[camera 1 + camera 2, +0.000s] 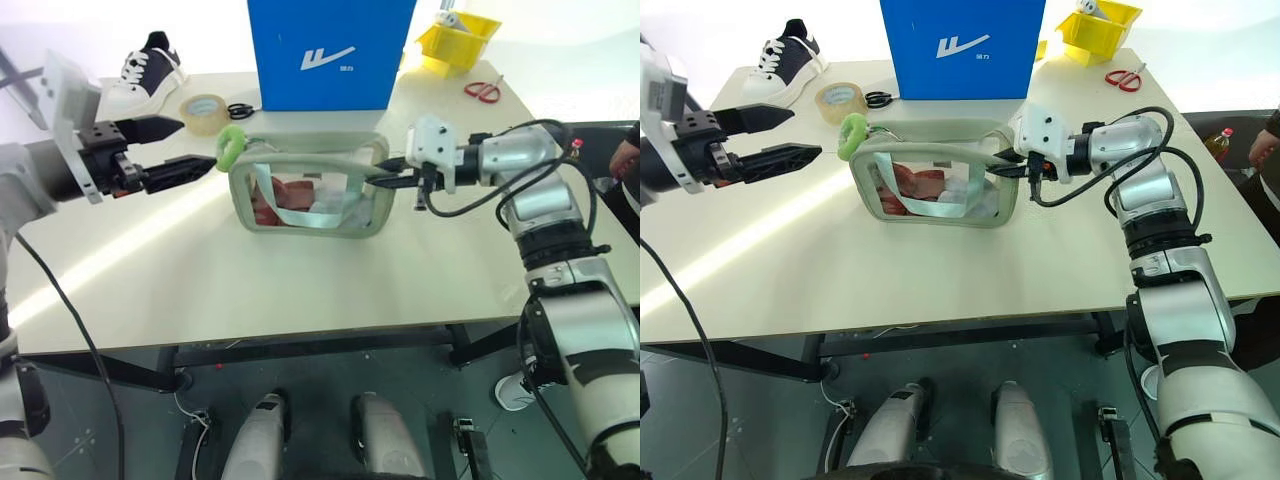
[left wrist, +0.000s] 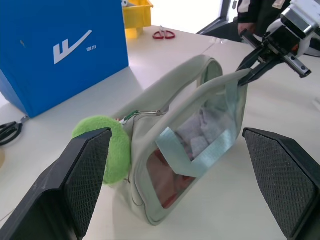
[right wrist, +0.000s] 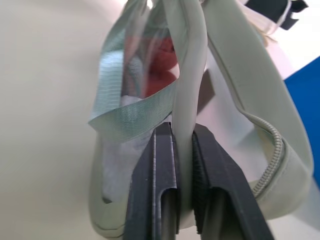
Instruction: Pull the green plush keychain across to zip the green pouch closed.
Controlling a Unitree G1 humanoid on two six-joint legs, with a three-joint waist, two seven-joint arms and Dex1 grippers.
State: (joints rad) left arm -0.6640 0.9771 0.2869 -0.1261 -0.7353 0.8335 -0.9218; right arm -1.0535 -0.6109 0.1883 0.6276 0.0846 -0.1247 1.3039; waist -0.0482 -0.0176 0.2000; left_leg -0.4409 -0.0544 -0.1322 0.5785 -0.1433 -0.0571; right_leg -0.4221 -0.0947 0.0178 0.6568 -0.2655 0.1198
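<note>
Right gripper (image 3: 182,145) clamped pouch (image 1: 310,215) rim — fingertips visible on either side; left gripper (image 1: 190,145) gaped wide beside keychain (image 1: 231,147), not touching.

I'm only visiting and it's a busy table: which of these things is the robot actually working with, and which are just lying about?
In use:
pouch
keychain
left end effector, open beside the keychain
right end effector, pinching the pouch's edge

Lying about:
blue box
tape roll
shoe
yellow bin
red scissors
black scissors

Left tool (image 2: 175,185) partly covering green plush keychain (image 2: 111,147)
</note>
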